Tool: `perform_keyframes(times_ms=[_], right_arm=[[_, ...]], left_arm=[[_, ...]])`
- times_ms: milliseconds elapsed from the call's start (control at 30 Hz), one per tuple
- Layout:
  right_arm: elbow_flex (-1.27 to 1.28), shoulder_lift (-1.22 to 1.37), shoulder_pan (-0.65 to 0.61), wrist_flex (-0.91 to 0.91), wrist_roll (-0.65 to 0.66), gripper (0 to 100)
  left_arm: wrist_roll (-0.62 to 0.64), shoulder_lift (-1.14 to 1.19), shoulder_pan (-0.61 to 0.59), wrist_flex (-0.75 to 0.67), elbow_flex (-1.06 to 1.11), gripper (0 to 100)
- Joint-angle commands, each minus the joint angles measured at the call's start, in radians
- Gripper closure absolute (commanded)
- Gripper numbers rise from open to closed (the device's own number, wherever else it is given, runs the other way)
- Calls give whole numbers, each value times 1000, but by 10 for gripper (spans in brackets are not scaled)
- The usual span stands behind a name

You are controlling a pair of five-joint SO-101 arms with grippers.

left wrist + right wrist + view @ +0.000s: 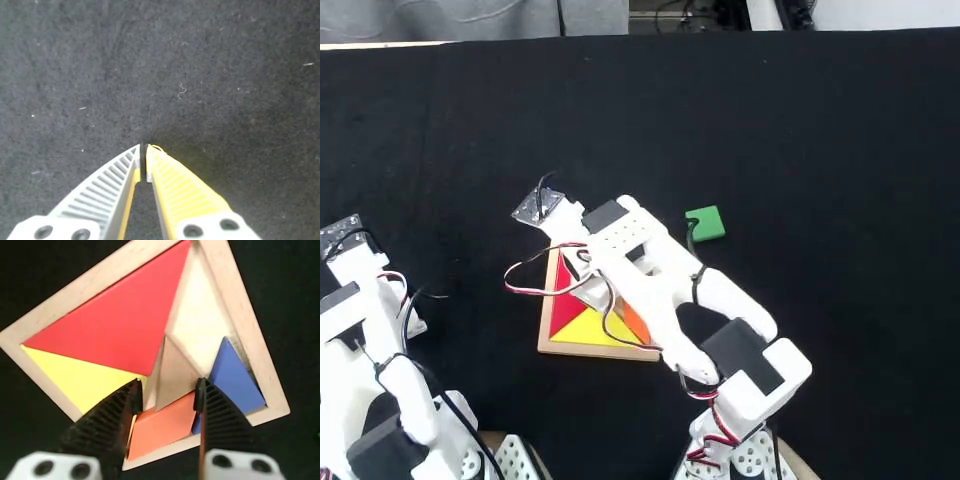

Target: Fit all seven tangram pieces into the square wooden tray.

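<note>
The square wooden tray [582, 350] lies mid-table with my right arm [650, 280] stretched over it. My right gripper [167, 390] hangs open just above the tray [250, 325]. In the tray lie a big red triangle [120, 325], a yellow triangle [80, 380], an orange piece [160, 427] and a blue triangle [232, 380]. Between the fingers is a tan triangular patch [174, 377]; I cannot tell whether it is a piece or bare tray floor. A green piece [704, 222] lies on the cloth beyond the tray. My left gripper [145, 150] is shut, empty, over bare cloth.
Black cloth covers the table. My left arm [360, 330] stands at the near left edge, well apart from the tray. A pale bare part of the tray floor [200, 320] shows beside the red triangle. Open cloth stretches across the far half of the table.
</note>
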Motion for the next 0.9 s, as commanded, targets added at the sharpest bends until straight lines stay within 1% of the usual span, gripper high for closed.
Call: perform_keyframes(times_ms=[0,100,300,733,867], right_arm=[[-4,-4,-15,-12,-3,825],[-1,1,-11,-31,-2,825],[-2,1,41,-32,0,825],[2,5,37,-32,0,825],[19,5,-14,-44,0,825]], left_arm=[[-6,-25,4,-11,1,966],[-6,-25,4,-11,1,966],[-6,-25,4,-11,1,966],[-6,-25,4,-11,1,966],[-6,-25,4,-11,1,966]])
